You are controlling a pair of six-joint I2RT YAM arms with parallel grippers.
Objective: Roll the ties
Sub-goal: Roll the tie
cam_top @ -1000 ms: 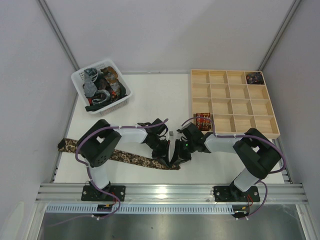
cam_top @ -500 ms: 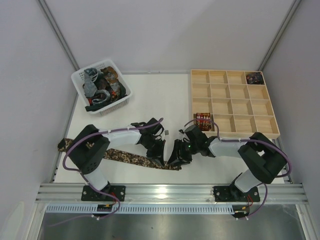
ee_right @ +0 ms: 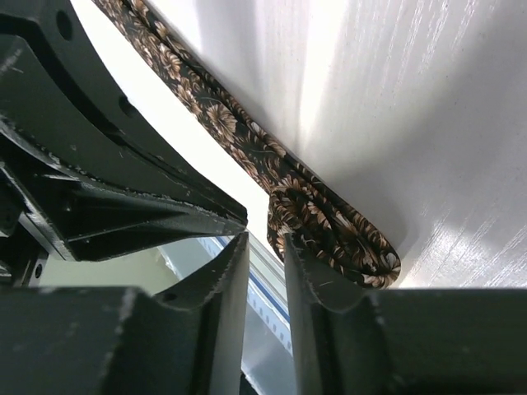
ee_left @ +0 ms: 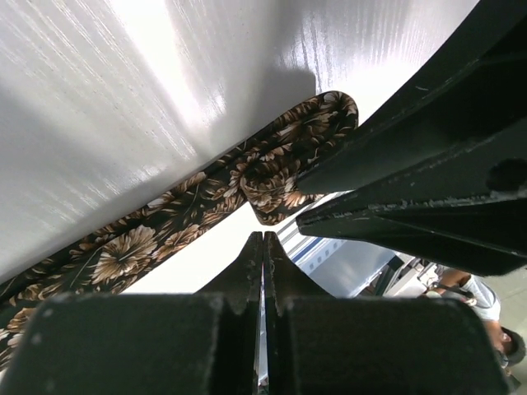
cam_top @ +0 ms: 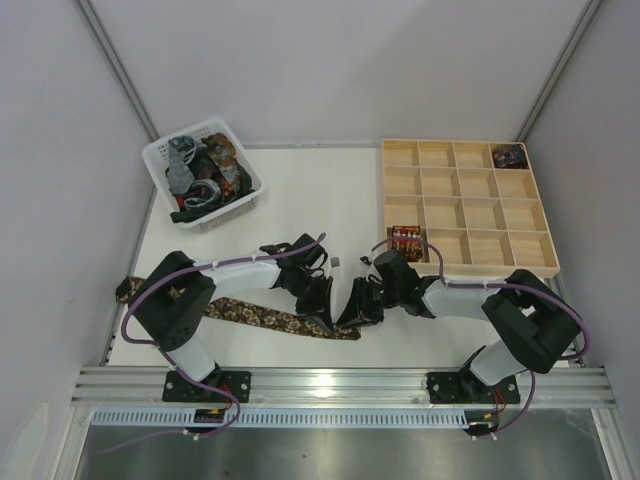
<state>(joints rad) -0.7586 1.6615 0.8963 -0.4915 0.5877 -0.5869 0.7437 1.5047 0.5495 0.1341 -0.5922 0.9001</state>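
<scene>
Left gripper (ee_left: 263, 240) is pressed closed on nothing. Right gripper (ee_right: 265, 240) shows a slit; it is gripping nothing. Just off both tips sits the brown floral tie (ee_right: 329, 226), end folded, length trailing leftward.

Brown floral tie (cam_top: 262, 316), lying flat, end curled

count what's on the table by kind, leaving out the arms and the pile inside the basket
white basket: 1
wooden tray: 1
rolled ties in the tray: 2
brown floral tie lying on the table: 1
total: 5
</scene>
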